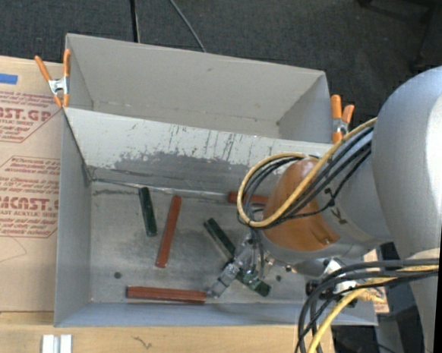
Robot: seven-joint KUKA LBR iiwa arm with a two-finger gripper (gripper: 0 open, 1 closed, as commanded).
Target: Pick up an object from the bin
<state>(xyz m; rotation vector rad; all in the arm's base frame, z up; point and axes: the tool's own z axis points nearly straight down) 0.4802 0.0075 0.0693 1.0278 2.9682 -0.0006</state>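
My gripper (234,273) is low in the bin's front right part, under the orange wrist cover. Its tip comes down just right of the right end of a red-brown stick (166,294) that lies flat along the front wall. A dark green stick (219,238) lies slanted right behind the gripper, its lower end running under it. I cannot make out anything held.
Further left, a second red-brown stick (169,231) lies nearly upright in the view, with a second dark green stick (147,210) beside it. A red stick (243,199) at the back right is partly hidden by the cables. The arm and its cables cover the bin's right side.
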